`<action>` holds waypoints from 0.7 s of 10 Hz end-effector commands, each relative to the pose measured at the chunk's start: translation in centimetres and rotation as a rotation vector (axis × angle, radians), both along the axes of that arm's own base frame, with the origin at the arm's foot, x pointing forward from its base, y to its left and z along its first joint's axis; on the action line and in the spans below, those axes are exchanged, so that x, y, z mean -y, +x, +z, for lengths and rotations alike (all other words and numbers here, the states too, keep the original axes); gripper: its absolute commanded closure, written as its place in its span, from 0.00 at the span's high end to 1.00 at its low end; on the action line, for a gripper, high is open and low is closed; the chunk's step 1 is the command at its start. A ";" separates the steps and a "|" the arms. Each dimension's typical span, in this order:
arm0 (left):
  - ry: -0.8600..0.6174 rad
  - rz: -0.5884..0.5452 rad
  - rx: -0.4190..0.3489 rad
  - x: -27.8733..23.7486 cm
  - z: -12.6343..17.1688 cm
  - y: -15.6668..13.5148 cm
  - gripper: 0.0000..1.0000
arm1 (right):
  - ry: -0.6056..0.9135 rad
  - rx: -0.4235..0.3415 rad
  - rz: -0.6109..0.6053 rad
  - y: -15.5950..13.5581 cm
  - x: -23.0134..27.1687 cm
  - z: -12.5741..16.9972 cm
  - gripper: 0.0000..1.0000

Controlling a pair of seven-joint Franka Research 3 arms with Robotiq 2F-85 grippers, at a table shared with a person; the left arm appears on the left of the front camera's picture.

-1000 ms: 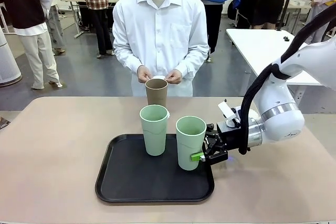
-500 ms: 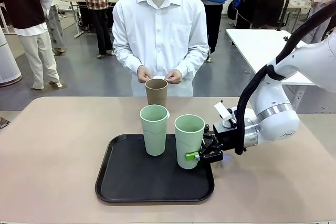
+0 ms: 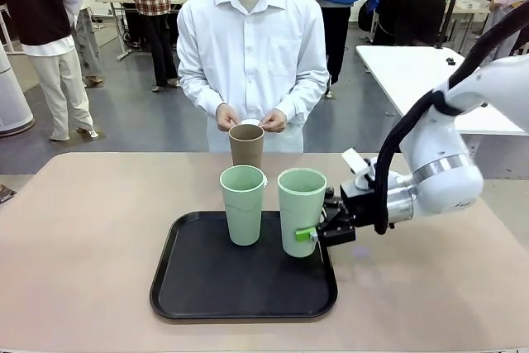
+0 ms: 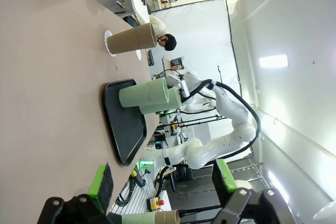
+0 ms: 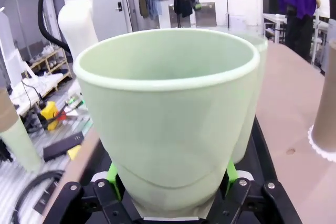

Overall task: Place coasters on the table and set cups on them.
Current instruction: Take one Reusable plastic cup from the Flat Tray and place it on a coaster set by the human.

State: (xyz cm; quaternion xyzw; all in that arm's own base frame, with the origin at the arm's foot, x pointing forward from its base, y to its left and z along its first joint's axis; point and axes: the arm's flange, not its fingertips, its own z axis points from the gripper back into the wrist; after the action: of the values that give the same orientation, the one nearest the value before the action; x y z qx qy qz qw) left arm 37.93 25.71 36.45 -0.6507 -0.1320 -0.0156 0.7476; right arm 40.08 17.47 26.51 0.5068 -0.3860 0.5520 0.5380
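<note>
My right gripper (image 3: 312, 236) is shut on the lower part of a pale mint cup (image 3: 302, 211) and holds it just above the right side of the black tray (image 3: 207, 287). In the right wrist view the green pads (image 5: 112, 174) press both sides of that cup (image 5: 168, 108). A second mint cup (image 3: 243, 204) stands on the tray. Beyond it, a tan-brown cup (image 3: 246, 145) stands on the beige table (image 3: 83, 229), on a white coaster (image 4: 108, 42). The person's hands hold another coaster (image 3: 252, 124). My left gripper (image 4: 161, 179) is open and holds nothing, well above the table far from the cups.
The person in a white shirt (image 3: 252, 47) stands at the table's far edge, right behind the brown cup. A white table (image 3: 413, 72) stands at the back right. Bare tabletop lies left and right of the tray.
My right gripper has shut on the right mint cup and raised it a little off the tray. The other cups and the person's hands have stayed put.
</note>
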 end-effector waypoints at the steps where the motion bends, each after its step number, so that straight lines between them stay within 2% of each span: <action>1: -0.009 0.000 0.015 -0.1 0.2 -0.1 1.00 | 0.018 -0.049 -0.047 -1.8 0.0 7.5 0.25; 4: -0.009 0.000 0.015 -0.1 0.2 -0.1 1.00 | -0.010 -0.017 -0.069 -2.3 -0.2 15.5 0.25; 5: -0.009 0.000 0.015 -0.1 0.2 -0.1 1.00 | -0.026 0.006 -0.068 -2.8 -0.5 17.0 0.25; 7: -0.009 0.000 0.015 -0.1 0.2 -0.1 1.00 | -0.068 0.030 -0.060 -3.6 -0.6 17.6 0.25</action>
State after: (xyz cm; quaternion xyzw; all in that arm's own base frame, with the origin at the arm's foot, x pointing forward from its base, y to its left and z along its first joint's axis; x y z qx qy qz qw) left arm 37.92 25.71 36.45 -0.6508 -0.1319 -0.0156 0.7475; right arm 36.84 18.09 45.22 0.4790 -0.4041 0.5513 0.5507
